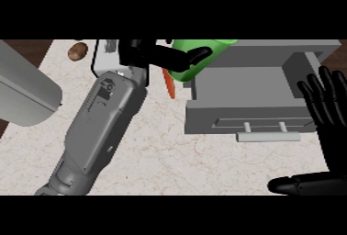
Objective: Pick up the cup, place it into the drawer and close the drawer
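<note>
My left hand (157,54) is shut on the green cup (203,58), its fingers and thumb curled round the cup's side. The cup is tilted and hangs over the back left corner of the open grey drawer (247,87), partly above the counter. The drawer stands pulled out toward me, its front panel and pale handle (267,136) near the middle right. My left forearm (102,124) stretches diagonally from the lower left. My right hand (328,114) rests open at the right edge, fingers up, thumb low, beside the drawer's right wall.
An orange carrot (169,84) lies on the counter just left of the drawer. A brown round object (79,50) sits at the back left. A large grey curved object (24,94) fills the left side. The marble counter (176,160) spreads in front.
</note>
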### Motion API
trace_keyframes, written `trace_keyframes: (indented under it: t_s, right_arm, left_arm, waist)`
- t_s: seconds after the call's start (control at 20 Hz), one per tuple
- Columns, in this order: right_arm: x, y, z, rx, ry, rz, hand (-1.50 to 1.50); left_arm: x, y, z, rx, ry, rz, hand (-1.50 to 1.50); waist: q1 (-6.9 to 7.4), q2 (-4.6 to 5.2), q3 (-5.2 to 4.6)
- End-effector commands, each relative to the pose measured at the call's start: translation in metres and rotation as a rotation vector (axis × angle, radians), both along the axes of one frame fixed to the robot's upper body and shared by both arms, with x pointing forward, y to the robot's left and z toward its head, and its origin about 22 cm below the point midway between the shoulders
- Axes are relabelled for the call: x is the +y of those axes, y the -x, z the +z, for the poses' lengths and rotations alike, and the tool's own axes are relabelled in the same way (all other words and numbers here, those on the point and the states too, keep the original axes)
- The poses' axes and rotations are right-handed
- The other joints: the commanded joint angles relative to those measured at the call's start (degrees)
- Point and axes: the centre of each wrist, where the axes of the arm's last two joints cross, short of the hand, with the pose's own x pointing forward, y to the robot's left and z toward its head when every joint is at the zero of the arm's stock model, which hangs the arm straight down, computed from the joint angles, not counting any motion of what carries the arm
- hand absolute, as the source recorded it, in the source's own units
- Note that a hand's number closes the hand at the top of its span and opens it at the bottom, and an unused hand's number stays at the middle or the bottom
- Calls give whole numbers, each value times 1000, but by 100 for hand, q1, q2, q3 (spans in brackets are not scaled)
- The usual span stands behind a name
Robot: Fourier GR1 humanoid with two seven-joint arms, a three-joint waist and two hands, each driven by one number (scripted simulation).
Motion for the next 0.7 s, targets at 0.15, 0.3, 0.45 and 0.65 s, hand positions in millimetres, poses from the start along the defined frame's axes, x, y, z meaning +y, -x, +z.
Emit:
trace_keyframes:
  t_s: [0.15, 0.3, 0.45, 0.65]
  right_arm:
    - [17, 0, 2, -19, 0, 8, -150]
    - [12, -7, 0, -12, -16, 23, -150]
    - [-3, -9, 8, -12, -3, -7, -150]
    - [-7, -2, -8, -17, 6, 3, -150]
  left_arm:
    - [-38, -16, 17, 56, -61, 27, 150]
    - [-41, -24, 0, 59, -63, 29, 150]
    - [-53, -23, 0, 70, -87, 46, 150]
    - [-52, -35, -10, 96, -98, 52, 150]
  waist:
    - [-61, 11, 0]
    - [-102, 27, 0]
    - [-106, 19, 0]
    - [-191, 46, 3]
